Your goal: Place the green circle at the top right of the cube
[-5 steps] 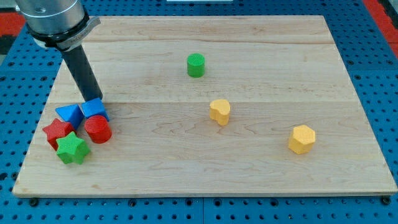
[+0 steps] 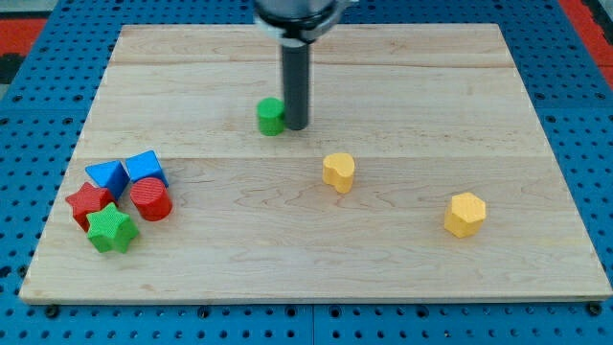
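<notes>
The arm carries no hand, only a dark rod whose tip [image 2: 296, 126] presses against the right side of the small green circle block [image 2: 271, 116], upper middle of the pale wooden board [image 2: 412, 86]. The blue cube [image 2: 146, 168] sits well apart at the view's lower left, clustered with a blue triangular block [image 2: 105, 176], red star [image 2: 87, 202], red cylinder [image 2: 151, 200] and green star [image 2: 111, 228].
</notes>
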You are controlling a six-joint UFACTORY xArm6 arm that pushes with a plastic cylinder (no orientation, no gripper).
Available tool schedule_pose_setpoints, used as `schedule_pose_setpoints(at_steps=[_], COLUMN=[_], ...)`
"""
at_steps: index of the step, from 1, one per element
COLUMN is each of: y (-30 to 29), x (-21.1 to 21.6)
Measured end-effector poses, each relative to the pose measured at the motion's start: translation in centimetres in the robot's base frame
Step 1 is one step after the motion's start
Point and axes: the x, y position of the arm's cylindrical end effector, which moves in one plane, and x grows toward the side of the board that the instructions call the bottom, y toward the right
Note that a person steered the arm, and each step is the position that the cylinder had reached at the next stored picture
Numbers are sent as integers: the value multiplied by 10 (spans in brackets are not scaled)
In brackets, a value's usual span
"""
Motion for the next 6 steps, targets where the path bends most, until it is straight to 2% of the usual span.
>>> schedule_pose_setpoints(at_steps=[2, 4, 5, 6], y=[22, -52, -25, -32], x=[-44, -23, -36, -24])
